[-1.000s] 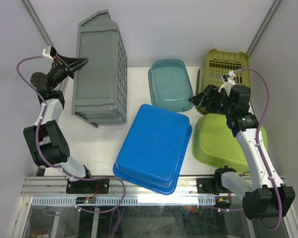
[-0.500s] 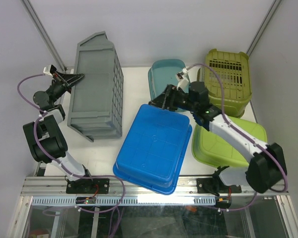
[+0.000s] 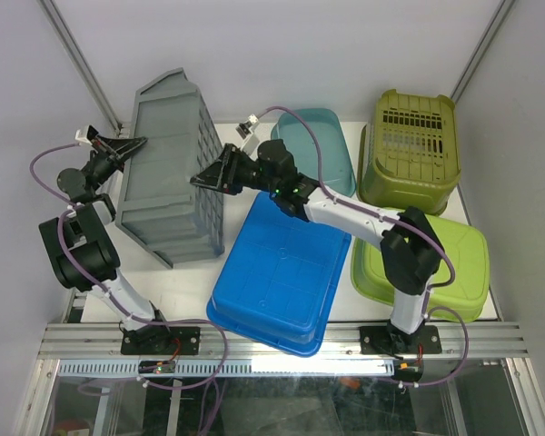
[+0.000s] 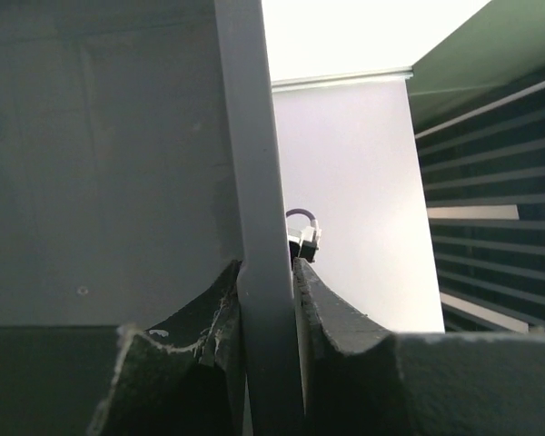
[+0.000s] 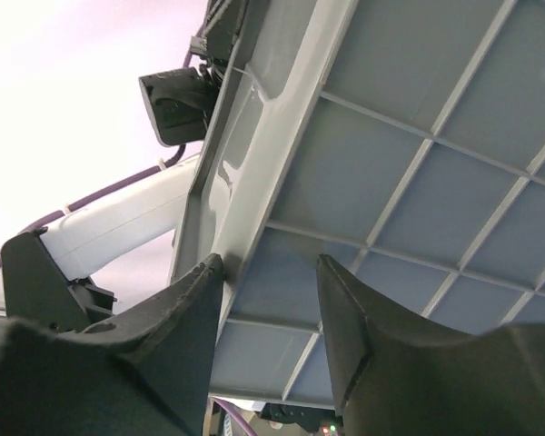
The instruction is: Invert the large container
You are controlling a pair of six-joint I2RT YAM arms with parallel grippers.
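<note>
The large grey container [image 3: 168,163] stands tipped up on its long side at the back left of the table, its ribbed bottom facing right. My left gripper [image 3: 136,143] is shut on its grey rim [image 4: 254,227], which runs straight up between the jaws in the left wrist view. My right gripper [image 3: 200,179] is open at the container's ribbed bottom [image 5: 409,173], its jaws apart against the grid ribs, holding nothing.
A blue bin [image 3: 282,272] lies upside down at the front centre. A teal tub [image 3: 313,145] sits behind it. An olive slatted basket [image 3: 411,150] stands at the back right and a lime-green tub [image 3: 436,259] lies upside down at the right.
My right arm has swung left from the right side across the teal tub to the grey container's bottom. The container has tilted over to the left. My left gripper keeps its hold.
</note>
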